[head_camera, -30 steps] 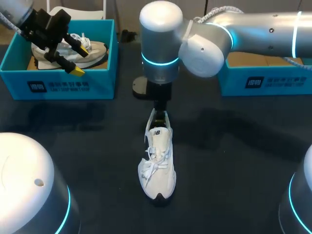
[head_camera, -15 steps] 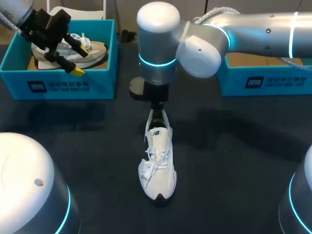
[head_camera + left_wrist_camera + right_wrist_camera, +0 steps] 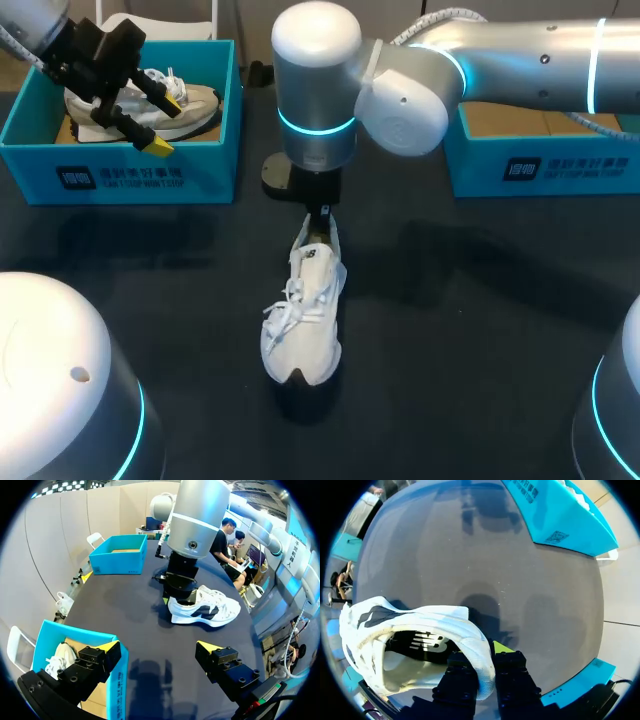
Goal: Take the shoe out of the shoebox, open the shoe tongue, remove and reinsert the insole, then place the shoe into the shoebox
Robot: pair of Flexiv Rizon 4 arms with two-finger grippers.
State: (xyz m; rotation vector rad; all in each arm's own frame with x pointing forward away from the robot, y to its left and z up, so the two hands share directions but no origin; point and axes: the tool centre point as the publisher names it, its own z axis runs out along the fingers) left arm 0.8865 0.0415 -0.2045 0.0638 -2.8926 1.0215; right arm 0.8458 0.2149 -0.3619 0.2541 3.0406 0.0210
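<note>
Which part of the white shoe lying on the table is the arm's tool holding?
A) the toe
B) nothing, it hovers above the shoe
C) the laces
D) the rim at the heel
D: in the right wrist view the right tool pinches the heel rim of the white shoe, one finger inside and one outside.

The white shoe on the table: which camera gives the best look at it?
The left wrist view: it shows the white shoe side-on, sole to laces, nearly whole. The head view shows it from above, laces showing. The right wrist view shows only its heel rim and inside, pinched in the right gripper.
</note>
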